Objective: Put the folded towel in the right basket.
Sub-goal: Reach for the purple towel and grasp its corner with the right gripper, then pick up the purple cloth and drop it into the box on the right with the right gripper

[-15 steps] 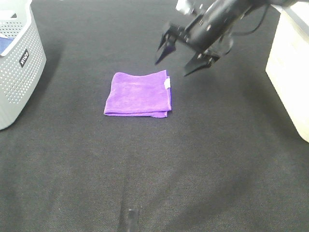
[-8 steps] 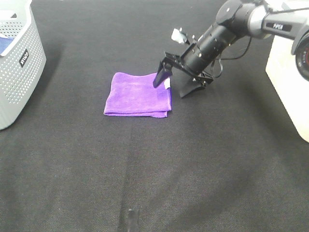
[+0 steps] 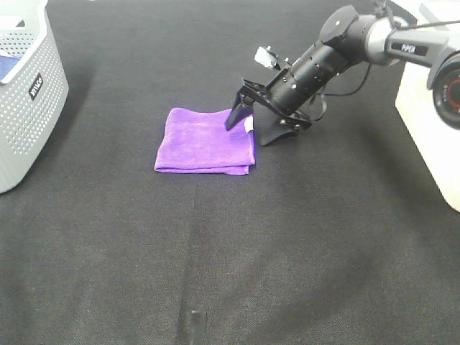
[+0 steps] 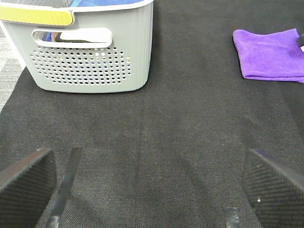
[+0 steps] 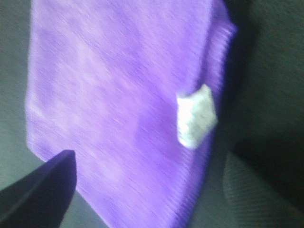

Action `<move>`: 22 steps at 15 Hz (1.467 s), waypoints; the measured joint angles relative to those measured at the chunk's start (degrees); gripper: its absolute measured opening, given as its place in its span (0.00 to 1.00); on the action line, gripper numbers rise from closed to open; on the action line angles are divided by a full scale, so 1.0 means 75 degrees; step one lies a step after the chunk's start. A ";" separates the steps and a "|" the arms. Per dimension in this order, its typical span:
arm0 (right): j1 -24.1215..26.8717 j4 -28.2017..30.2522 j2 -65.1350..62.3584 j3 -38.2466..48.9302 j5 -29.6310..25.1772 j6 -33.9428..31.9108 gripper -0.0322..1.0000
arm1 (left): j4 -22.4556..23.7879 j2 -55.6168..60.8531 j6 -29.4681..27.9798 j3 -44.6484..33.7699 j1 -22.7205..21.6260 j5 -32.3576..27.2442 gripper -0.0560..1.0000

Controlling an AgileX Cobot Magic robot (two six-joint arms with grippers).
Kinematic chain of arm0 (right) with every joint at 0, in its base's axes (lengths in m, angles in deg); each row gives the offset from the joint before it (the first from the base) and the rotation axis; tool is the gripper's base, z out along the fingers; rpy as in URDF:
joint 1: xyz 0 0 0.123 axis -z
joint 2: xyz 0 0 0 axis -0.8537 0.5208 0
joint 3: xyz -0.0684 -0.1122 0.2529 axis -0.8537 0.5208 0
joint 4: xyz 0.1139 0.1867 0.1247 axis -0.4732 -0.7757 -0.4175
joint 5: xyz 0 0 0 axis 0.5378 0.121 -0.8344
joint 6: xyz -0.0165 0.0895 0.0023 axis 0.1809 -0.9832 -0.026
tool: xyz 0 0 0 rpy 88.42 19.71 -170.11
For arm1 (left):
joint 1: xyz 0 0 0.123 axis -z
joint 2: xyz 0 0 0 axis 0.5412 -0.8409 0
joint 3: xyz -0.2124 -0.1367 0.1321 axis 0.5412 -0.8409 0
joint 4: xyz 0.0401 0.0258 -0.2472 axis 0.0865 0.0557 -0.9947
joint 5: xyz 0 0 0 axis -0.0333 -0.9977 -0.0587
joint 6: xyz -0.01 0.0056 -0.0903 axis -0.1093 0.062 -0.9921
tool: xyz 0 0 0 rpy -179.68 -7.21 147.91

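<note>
A folded purple towel (image 3: 205, 140) with a small white tag lies flat on the black cloth in the middle. My right gripper (image 3: 248, 128) is open and low over the towel's right edge, one finger over the towel, the other just off its right side. The right wrist view shows the towel (image 5: 118, 95) close up with its tag, between the two fingertips. The left wrist view shows the towel (image 4: 270, 54) far off. My left gripper (image 4: 152, 185) is open and empty over bare cloth. The right basket (image 3: 431, 100) is a pale container at the right edge.
A grey perforated basket (image 3: 25, 93) stands at the far left; it also shows in the left wrist view (image 4: 90, 52), holding blue and yellow items. Black cloth (image 3: 230, 251) covers the table.
My right gripper has come down from above and right of the towel to its right edge, staying open. The towel has not moved.
</note>
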 joint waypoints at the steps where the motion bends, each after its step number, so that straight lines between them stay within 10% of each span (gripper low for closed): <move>1: 0.0000 -0.0428 0.0130 -0.0015 0.0061 0.0000 0.77 | 0.0000 0.0000 0.0000 0.0000 0.0000 0.0000 0.99; 7: -0.0527 -0.0901 0.0405 -0.0076 0.0512 0.0000 0.54 | -0.0008 0.0000 0.0000 0.0000 0.0000 0.0000 0.99; 11: -0.0527 -0.0306 0.0573 -0.0512 0.0328 0.0000 0.08 | -0.0008 0.0000 0.0000 0.0000 0.0000 0.0000 0.99; 17: -0.0596 0.1115 0.0497 -0.4240 -0.1176 -0.1230 0.08 | -0.0008 0.0000 0.0000 0.0000 0.0000 0.0000 0.99; 22: -0.0611 0.3209 -0.1772 -0.4568 -0.1215 -0.1261 0.08 | -0.0015 0.0000 0.0000 0.0000 0.0000 0.0000 0.99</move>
